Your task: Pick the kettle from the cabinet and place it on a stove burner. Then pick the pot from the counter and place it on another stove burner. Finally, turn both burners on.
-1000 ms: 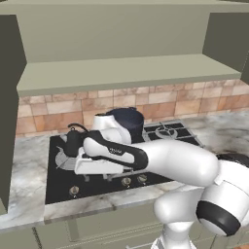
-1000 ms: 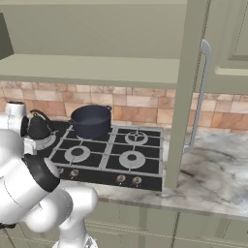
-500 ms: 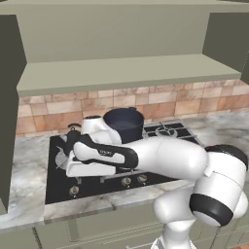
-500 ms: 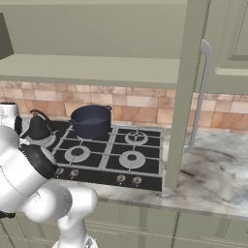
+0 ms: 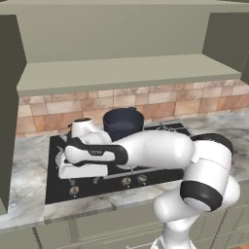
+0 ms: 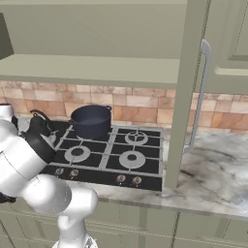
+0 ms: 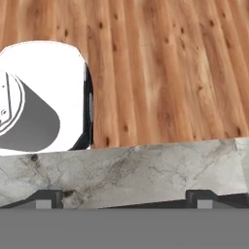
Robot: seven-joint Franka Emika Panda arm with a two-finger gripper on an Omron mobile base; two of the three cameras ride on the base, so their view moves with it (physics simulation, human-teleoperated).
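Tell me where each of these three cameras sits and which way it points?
Left base view: behind the arm's left, looking forward and down at the black stove top; the white arm crosses it.
Right base view: behind the arm's right, same stove top, the arm at lower left.
Hand view: on the hand, looking down past the marbled counter edge to a wooden floor; dark finger tips at the bottom.
Both base views share the dark navy pot.

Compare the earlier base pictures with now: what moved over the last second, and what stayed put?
The arm swung further to its left and lower across the front of the hob, so the hand sits nearer the front left corner. The pincer stayed open and empty, pointing down past the counter edge. The pot and kettle kept their places on a rear burner and the single left burner, and the cabinet door remains open.
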